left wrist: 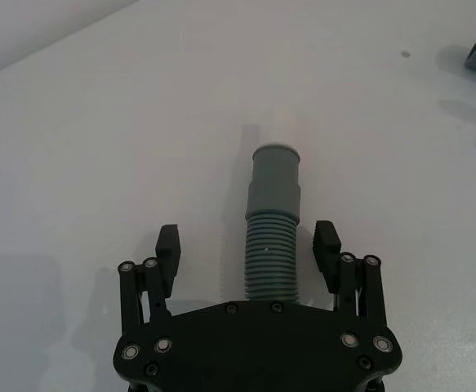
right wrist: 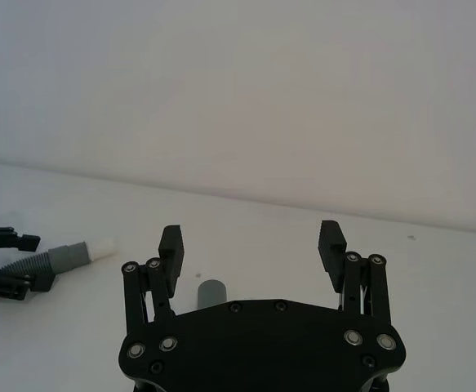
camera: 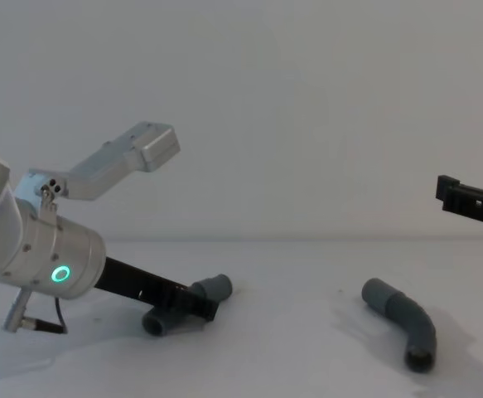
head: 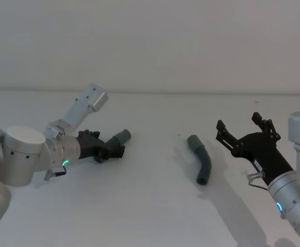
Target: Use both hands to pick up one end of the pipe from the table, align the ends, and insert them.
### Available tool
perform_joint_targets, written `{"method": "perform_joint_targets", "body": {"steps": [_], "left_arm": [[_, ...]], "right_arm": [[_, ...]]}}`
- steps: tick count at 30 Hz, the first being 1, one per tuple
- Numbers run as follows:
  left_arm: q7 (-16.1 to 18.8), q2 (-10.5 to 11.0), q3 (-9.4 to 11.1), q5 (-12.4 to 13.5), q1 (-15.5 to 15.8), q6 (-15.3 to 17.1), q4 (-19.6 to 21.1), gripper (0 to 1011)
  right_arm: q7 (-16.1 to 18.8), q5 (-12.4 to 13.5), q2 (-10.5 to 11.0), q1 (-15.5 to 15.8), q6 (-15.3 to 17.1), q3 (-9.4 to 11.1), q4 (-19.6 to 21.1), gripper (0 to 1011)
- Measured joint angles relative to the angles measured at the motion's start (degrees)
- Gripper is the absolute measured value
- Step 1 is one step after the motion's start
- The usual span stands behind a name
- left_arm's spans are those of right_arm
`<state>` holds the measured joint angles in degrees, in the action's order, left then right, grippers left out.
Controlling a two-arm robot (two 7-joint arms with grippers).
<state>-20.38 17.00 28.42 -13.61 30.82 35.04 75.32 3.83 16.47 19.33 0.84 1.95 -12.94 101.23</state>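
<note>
**Left gripper around one pipe piece, right gripper open beside the other**

The plain matte white table (head: 150, 221) carries two short curved dark grey pipe pieces with ribbed bodies and smooth cuffs, lying well apart from each other. The black plastic left gripper (head: 112, 151) with toothed fingers is low at the table on the robot's left side. Its fingers (left wrist: 169, 245) stand apart on both sides of the ribbed body of the first pipe piece (left wrist: 270, 245). A gap shows on each side, so it grips nothing. The smooth cuff (right wrist: 78, 254) of this piece, with its grey tip, reaches out beyond the fingertips toward the middle of the table. The second pipe piece (head: 201, 159) lies flat on the table, more to the right. The black right gripper (head: 238, 122) hangs raised above the table, near this piece and to its right. It is wide open and empty, and does not touch the piece.
</note>
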Motion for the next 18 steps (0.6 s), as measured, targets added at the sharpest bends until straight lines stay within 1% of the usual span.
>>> {"method": "perform_joint_targets", "body": {"steps": [2, 4, 18], "left_arm": [[0.02, -0.08, -0.04, 0.03, 0.04, -0.03, -0.12, 955], [0.05, -0.2, -0.09, 0.05, 0.09, -0.09, -0.27, 895], [0.14, -0.51, -0.26, 0.2, 0.25, -0.26, -0.81, 805]], "right_arm": [[0.0, 0.0, 0.0, 0.0, 0.0, 0.0, 0.0, 1002], [0.0, 0.0, 0.0, 0.0, 0.0, 0.0, 0.0, 1002], [0.0, 0.0, 0.0, 0.0, 0.0, 0.0, 0.0, 1002]]}}
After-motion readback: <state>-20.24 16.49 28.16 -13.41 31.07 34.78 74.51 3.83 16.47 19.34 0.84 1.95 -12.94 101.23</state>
